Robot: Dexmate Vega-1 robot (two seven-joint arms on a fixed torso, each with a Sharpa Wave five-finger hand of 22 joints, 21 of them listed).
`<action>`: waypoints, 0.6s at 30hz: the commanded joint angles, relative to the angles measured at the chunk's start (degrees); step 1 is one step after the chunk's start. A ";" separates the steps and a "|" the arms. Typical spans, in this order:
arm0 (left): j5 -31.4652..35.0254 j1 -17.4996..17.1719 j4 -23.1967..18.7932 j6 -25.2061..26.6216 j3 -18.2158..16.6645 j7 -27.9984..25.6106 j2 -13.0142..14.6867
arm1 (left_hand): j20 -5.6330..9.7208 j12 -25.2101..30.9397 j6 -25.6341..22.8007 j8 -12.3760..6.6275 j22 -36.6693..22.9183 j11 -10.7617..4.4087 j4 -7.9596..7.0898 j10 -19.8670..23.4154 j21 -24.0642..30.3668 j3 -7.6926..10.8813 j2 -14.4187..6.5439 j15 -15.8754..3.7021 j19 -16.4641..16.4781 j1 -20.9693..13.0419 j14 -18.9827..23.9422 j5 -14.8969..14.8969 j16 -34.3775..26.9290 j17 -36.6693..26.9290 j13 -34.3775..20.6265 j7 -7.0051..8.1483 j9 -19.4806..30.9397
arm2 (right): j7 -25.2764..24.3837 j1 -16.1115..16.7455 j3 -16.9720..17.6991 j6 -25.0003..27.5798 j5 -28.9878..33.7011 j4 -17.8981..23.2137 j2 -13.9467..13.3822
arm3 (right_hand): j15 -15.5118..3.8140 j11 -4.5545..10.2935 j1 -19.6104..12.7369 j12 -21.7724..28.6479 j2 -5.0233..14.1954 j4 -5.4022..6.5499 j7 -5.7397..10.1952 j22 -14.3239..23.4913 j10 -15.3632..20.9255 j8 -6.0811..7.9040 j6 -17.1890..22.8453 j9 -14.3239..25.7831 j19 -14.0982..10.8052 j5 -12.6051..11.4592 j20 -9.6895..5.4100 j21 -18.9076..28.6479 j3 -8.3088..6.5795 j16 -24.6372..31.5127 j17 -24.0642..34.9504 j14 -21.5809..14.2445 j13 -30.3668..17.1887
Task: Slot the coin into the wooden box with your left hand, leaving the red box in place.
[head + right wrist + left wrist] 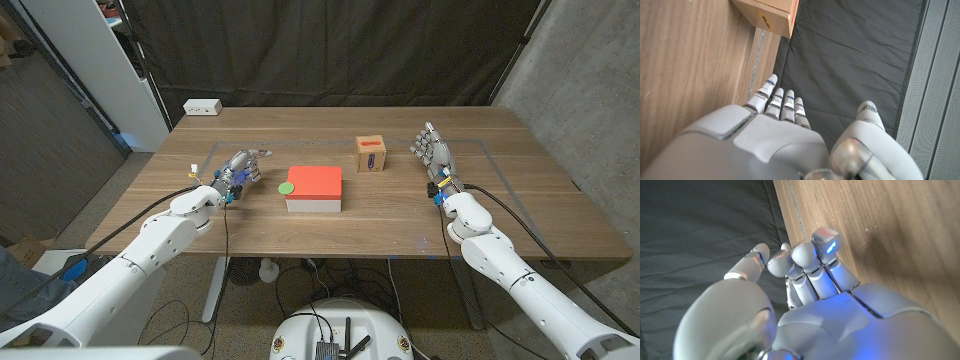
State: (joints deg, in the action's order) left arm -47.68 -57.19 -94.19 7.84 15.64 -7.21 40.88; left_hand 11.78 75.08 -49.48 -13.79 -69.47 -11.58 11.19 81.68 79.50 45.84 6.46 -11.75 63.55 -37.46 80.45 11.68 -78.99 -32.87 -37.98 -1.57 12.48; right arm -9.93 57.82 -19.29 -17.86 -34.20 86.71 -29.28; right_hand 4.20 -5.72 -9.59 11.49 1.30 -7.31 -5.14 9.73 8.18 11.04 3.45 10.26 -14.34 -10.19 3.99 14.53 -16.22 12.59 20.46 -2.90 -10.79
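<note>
A small green coin point(286, 187) lies on the left edge of the lid of the red box point(315, 183), jutting out past it, which has a red top and white sides. Behind it and to the right stands the wooden box point(372, 154) point(771, 15), with a red slotted top. My left hand point(243, 168) point(810, 280) is to the left of the coin, a little apart from it, fingers loosely bent and holding nothing. My right hand point(433, 155) point(777, 107) stands right of the wooden box, fingers straight and apart, holding nothing.
A white power strip point(202, 106) lies at the table's back left corner. A faint taped outline point(480, 150) marks the work area. Black curtains hang behind the table, and bare wood lies along its front edge.
</note>
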 commanded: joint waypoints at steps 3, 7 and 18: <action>-7.84 -0.54 -3.91 10.24 -1.85 -1.42 2.90 | 0.51 2.51 1.79 -1.29 -0.51 0.14 -0.69 0.39 1.73 -1.91 0.77 0.08 -0.14 -3.30 0.61 -0.34 -2.41 1.40 0.69 1.00 2.20 | -1.83 1.53 -0.12 0.43 0.89 1.54 0.01 | 0.52 -0.13 -0.30 0.33 0.61 -0.29 0.16 0.27 0.58 0.30 0.01 0.20 -0.46 -0.11 0.11 -0.44 -0.30 0.45 -0.03 -0.32 -0.28; -10.74 -1.55 -6.42 13.83 -3.49 -3.15 4.79 | 0.49 3.37 3.76 -1.46 -0.41 0.09 -1.06 0.23 1.82 -2.83 0.98 0.06 -0.49 -3.41 0.35 -0.51 -3.05 2.61 1.27 0.80 3.14 | -2.07 1.54 -0.22 0.37 1.14 1.43 0.18 | 0.54 -0.11 -0.31 0.33 0.63 -0.31 0.32 0.28 0.64 0.33 0.16 0.21 -0.52 -0.10 0.22 -0.52 -0.30 0.48 -0.05 -0.40 -0.29; -17.08 -3.06 -10.48 21.35 -6.05 -4.26 9.56 | 0.50 5.11 3.93 -3.82 -0.27 -0.03 -1.05 -0.07 1.74 -4.20 1.63 -0.01 -0.99 -3.94 0.10 -0.62 -5.02 4.95 2.67 1.80 5.38 | -2.60 1.70 0.00 0.86 1.34 2.38 -0.11 | 0.59 -0.20 -0.33 0.41 0.68 -0.37 0.48 0.29 0.99 0.40 0.52 0.22 -0.60 -0.08 0.35 -0.76 -0.28 0.49 -0.09 -0.45 -0.32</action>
State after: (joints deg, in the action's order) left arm -55.45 -58.97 -100.76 17.88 11.91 -9.35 46.24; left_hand 11.57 79.70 -45.42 -16.87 -69.78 -11.58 10.06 81.66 81.00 42.10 7.79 -11.76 63.16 -40.70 80.45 11.21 -83.31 -28.35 -35.55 -0.51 17.23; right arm -11.78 59.01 -19.42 -17.51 -33.20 87.82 -29.19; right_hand 4.48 -6.14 -9.99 11.49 1.69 -7.31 -4.89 9.73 8.60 11.04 3.71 10.26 -14.54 -10.19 4.20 14.09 -16.22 12.59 20.19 -3.19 -10.79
